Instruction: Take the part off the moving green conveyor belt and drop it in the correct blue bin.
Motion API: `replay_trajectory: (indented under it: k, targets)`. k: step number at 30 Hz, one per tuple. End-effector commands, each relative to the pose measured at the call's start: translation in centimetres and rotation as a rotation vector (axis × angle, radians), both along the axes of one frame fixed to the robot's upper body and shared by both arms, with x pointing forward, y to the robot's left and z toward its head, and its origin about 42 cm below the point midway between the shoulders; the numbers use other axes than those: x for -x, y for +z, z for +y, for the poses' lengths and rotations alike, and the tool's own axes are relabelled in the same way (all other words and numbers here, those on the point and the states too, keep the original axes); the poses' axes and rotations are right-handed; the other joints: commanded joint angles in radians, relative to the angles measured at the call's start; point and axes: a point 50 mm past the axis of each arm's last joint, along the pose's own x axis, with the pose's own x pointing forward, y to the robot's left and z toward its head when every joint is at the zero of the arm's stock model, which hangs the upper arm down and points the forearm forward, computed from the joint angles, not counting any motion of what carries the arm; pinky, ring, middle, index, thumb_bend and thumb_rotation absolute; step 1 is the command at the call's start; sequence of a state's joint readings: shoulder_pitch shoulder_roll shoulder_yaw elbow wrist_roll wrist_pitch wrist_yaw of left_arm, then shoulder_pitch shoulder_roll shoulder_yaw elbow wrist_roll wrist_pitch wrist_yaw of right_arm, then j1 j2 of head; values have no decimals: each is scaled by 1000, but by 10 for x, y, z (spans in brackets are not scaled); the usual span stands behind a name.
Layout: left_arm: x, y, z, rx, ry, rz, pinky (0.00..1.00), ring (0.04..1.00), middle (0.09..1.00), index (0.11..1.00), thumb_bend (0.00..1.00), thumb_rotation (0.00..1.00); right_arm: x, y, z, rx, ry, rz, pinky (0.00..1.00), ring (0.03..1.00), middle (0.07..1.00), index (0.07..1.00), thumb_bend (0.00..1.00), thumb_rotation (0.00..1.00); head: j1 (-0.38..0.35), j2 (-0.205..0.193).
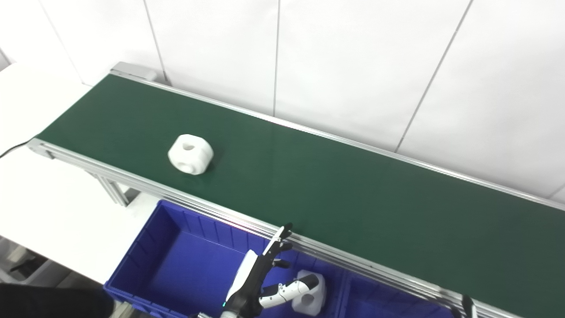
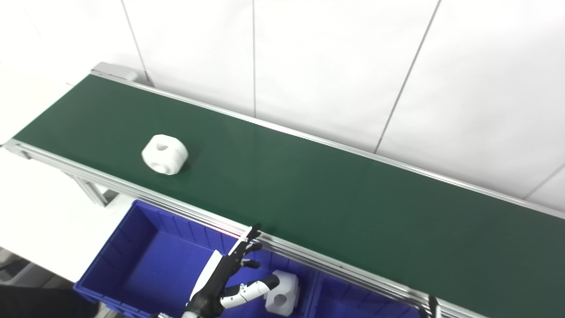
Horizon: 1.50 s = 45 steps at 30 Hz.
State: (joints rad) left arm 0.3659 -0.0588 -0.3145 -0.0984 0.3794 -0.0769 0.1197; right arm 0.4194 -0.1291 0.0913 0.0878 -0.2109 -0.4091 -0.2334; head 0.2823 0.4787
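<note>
no brand, label or writing can be read anywhere in either view. the left hand (image 1: 260,278), black with white shell panels, comes up from the bottom edge at about 6 o'clock, fingers (image 1: 282,234) stretched straight toward 1 o'clock and spread apart, thumb held out toward 3 o'clock — it is open and holds nothing. its fingertips reach up to the near aluminium rail (image 1: 353,260) of the conveyor; whether they touch it cannot be told. the hand hovers over the large blue plastic bin (image 1: 145,247) just below the belt.

a chunky white plastic block part with round holes (image 1: 190,154) lies on the dark green conveyor belt (image 1: 353,185) at about 10 o'clock from the hand, well apart from it and near the belt's left end. a second white block part of the same kind (image 1: 311,296) lies in the bin just beside the thumb, at 3 o'clock from the palm, partly covered by it.

of the right hand only a thin dark sliver (image 1: 468,307) shows at the bottom edge around 5 o'clock — too little to tell its state. a second blue bin compartment (image 1: 379,300) is cut off by the frame.
</note>
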Motion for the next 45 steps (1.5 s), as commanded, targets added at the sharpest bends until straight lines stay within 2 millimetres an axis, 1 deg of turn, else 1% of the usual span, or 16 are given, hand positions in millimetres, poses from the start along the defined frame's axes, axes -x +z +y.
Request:
replay_trajectory:
  k: [1, 3, 8, 12, 16, 18, 20, 22, 26, 28, 30, 33, 37, 41, 44, 45]
  targets:
    - [-5, 18, -50, 113, -24, -67, 692, 866, 941, 945, 659, 656, -4, 6, 2, -15, 19, -73, 962, 957, 1000, 1000, 411, 1000, 1, -6]
    - [-6, 16, -50, 112, -24, -68, 689, 863, 937, 941, 662, 650, -5, 4, 2, -24, 23, -67, 969, 961, 1000, 1000, 404, 1000, 4, -23]
    - [-5, 14, -47, 110, -30, -65, 680, 858, 938, 935, 666, 631, -5, 0, 2, -30, 19, -55, 979, 964, 1000, 1000, 440, 1000, 6, -43]
    - [-5, 18, -41, 119, -27, -91, 677, 858, 934, 934, 674, 624, -5, -1, 5, -23, 20, -56, 986, 963, 1000, 1000, 389, 1000, 6, -52]
    - [-13, 50, -26, 126, -46, -182, 682, 872, 945, 930, 728, 619, -5, -3, 8, -28, 24, -53, 983, 971, 1000, 1000, 401, 1000, 11, -56]
    - [-20, 68, -17, 105, -74, -261, 686, 885, 947, 928, 769, 595, -6, -3, 10, -34, 28, -51, 975, 976, 1000, 1000, 426, 1000, 12, -47]
    - [-30, 87, -8, 56, -100, -355, 674, 866, 932, 918, 806, 568, -7, -4, 12, -38, 32, -51, 970, 974, 1000, 1000, 441, 1000, 8, -40]
    - [-45, 107, 2, -14, -122, -460, 640, 824, 897, 889, 845, 565, -7, -4, 14, -40, 34, -52, 962, 970, 1000, 1000, 417, 1000, 2, -31]
    - [-82, 136, 24, -114, -186, -601, 592, 757, 818, 805, 915, 530, -8, -1, 18, -48, 37, -62, 969, 970, 1000, 1000, 421, 1000, -13, -10]
    - [-101, 147, 33, -181, -224, -656, 590, 724, 774, 760, 914, 507, -8, 1, 20, -49, 35, -71, 960, 969, 1000, 1000, 445, 1000, -20, 4]
    - [-118, 154, 37, -267, -264, -692, 584, 701, 765, 763, 871, 524, -8, 3, 22, -51, 33, -78, 946, 959, 1000, 1000, 466, 1000, -25, 14]
    - [-139, 158, 45, -386, -306, -715, 566, 687, 775, 780, 836, 516, -9, 5, 25, -56, 33, -83, 924, 945, 1000, 1000, 490, 1000, -40, 24]
    - [-167, 157, 61, -586, -364, -738, 557, 684, 788, 789, 846, 488, -8, 6, 29, -64, 36, -84, 900, 936, 1000, 1000, 504, 1000, -50, 30]
    - [-194, 152, 75, -779, -441, -741, 619, 735, 809, 790, 873, 461, -7, 7, 31, -70, 31, -75, 890, 931, 1000, 1000, 576, 1000, -58, 34]
    - [-210, 147, 85, -887, -486, -729, 675, 764, 799, 776, 932, 460, -6, 7, 33, -71, 28, -71, 878, 927, 1000, 1000, 631, 1000, -62, 37]
    - [-216, 144, 90, -915, -502, -720, 691, 766, 795, 775, 942, 426, -6, 7, 33, -71, 28, -73, 876, 927, 1000, 1000, 642, 1000, -63, 37]
